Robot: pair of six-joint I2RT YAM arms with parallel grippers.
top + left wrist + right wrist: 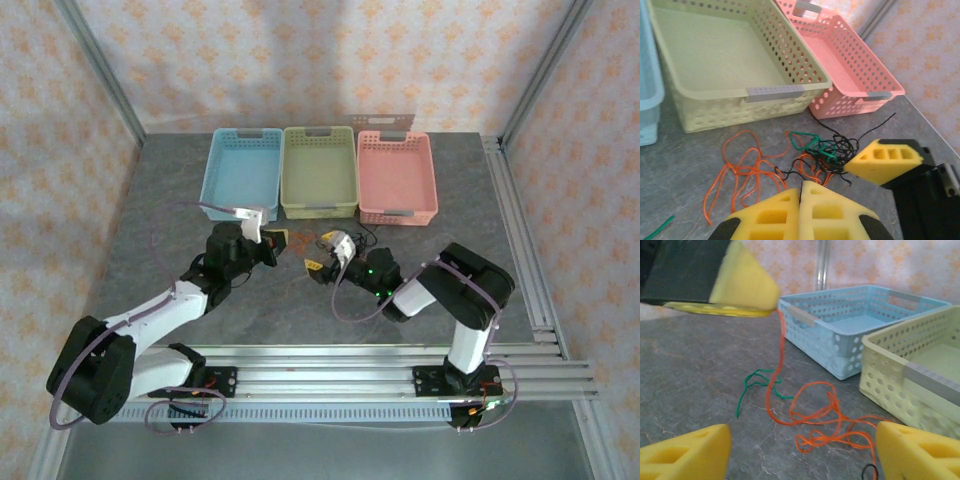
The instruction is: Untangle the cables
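Observation:
The cables lie on the grey table between my two grippers. Loose orange loops [740, 170] spread to the left. A green strand [810, 142] and a black strand [842, 147] form a small knot to the right. My left gripper [801, 186] is shut. In the right wrist view an orange strand [815, 415] rises taut into its yellow pads [771, 305]. My right gripper [802, 455] stands open just above the table, facing the orange loops, with nothing between its fingers. One of its fingers [885, 159] is above the black knot. A separate green piece [757, 385] lies beyond.
Three empty baskets stand in a row just behind the cables: blue [240, 170], pale yellow-green [318, 170] and pink [397, 175]. The yellow-green basket's front wall [740, 112] is close to the orange loops. Metal rails [520, 240] run along the table's right edge.

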